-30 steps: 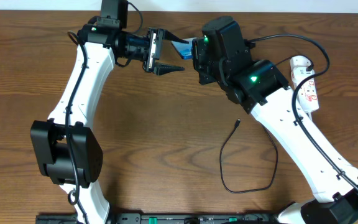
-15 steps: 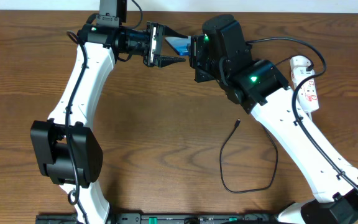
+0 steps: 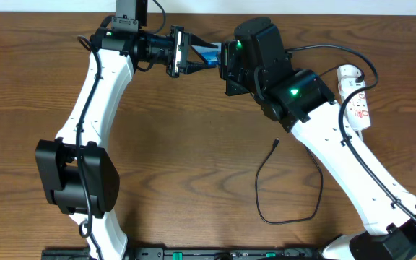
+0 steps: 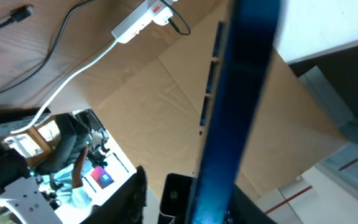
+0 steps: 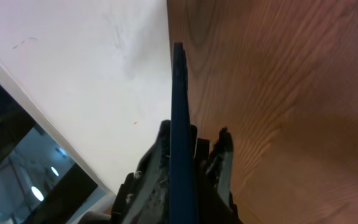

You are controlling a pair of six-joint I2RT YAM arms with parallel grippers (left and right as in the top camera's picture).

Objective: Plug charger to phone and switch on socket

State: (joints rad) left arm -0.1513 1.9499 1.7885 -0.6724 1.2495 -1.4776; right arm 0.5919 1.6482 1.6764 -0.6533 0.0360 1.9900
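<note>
The phone (image 3: 208, 52) is up at the far side of the table (image 3: 193, 159), between the two grippers. The right gripper (image 5: 191, 140) is clamped on it, and the right wrist view shows the phone (image 5: 179, 93) edge-on between the fingers. The left gripper (image 3: 193, 63) reaches the phone's other end, but I cannot tell whether its jaws press on it; in the left wrist view the phone (image 4: 241, 93) is only a blurred blue bar. The charger (image 3: 287, 195) lies looped on the table by the right arm, its free end well apart from the phone. The socket (image 3: 356, 97) lies at the right side.
</note>
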